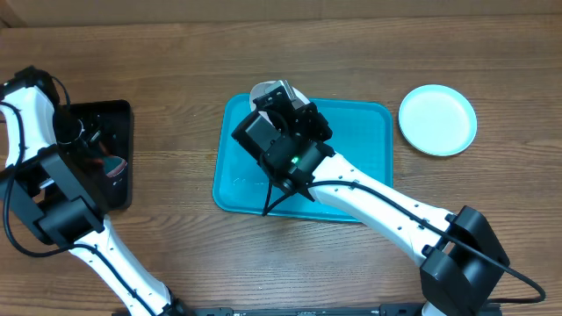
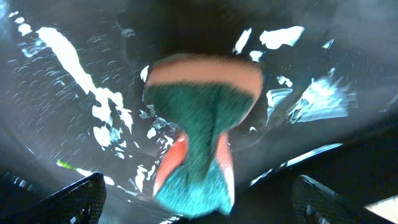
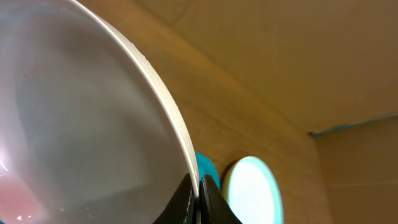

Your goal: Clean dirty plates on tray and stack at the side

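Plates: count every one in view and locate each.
2. A light blue plate lies on the table right of the turquoise tray; a white plate is clamped at its rim by the right gripper above the tray's far edge. The right arm may hide others.

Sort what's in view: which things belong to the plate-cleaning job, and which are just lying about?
Job: round white plastic plate in the right claw; round light blue plastic plate; large turquoise rectangular plastic tray; green-and-orange sponge.
Lying about: small black rectangular tray under the sponge; wooden table.
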